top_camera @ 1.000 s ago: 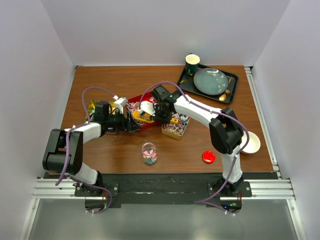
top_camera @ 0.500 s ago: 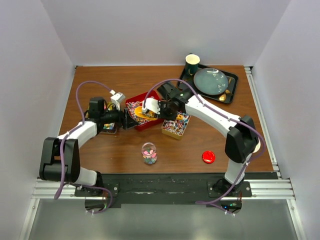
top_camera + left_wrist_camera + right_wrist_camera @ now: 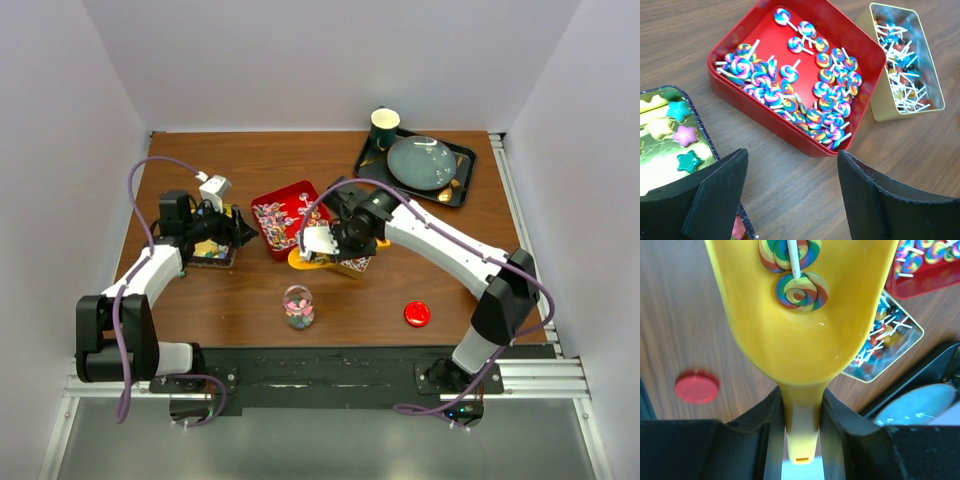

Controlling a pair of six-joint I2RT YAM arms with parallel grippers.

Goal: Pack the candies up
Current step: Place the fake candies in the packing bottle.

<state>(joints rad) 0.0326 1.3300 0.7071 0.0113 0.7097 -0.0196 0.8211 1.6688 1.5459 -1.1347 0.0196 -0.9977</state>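
The candies are swirl lollipops in a red tin, stick sweets in a gold tin, and star pieces in a dark tin. My right gripper is shut on the handle of a yellow scoop, level above the table between the red tin and a small glass jar partly filled with sweets. Two lollipops lie in the scoop. My left gripper hangs open and empty over bare wood beside the dark tin.
A red round lid lies near the front right. At the back right a black tray carries a green plate and a cup. The right arm arches over the table's right half.
The right gripper has carried the scoop out of the red tin toward the near side, closer to the jar. The left gripper has drawn back left from the red tin to the dark tin.
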